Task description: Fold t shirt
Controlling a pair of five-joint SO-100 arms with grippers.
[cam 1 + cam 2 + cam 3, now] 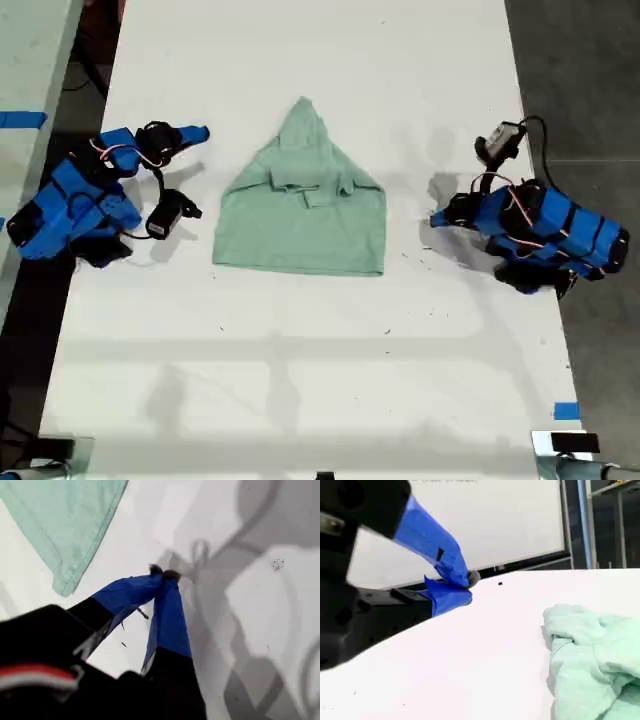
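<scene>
My first end effector point(164, 572) is closed, its two blue-taped fingers meeting at dark tips with nothing between them. It hovers low over the bare white surface point(250, 610), among grey shadows of arm and cable. A hemmed corner of the t shirt point(65, 520) lies near those tips but apart from them. In the exterior view this end effector point(440, 215) sits at the exterior view's right, pointing toward the shirt's side, with its blue-wrapped arm point(550, 235) folded low behind it near the surface's edge.

My second end effector point(465, 586) is also closed, the upper blue finger coming down onto the lower one, and it holds nothing. The shirt point(595, 655) shows here as a rumpled mint mound, well clear of the fingers. In the exterior view this end effector point(195, 134) is at the exterior view's left, level with the shirt's upper part, and its arm point(75, 210) is crouched by the surface's edge.

The t shirt point(300, 215) lies flat at the middle of the surface point(300, 380), between the two arms and touched by neither. Its outline tapers to a peak at the far end, with a straight hem at the near end and folded cloth across its middle. A scrap of blue tape point(566, 410) marks the surface's near corner at the exterior view's right.
</scene>
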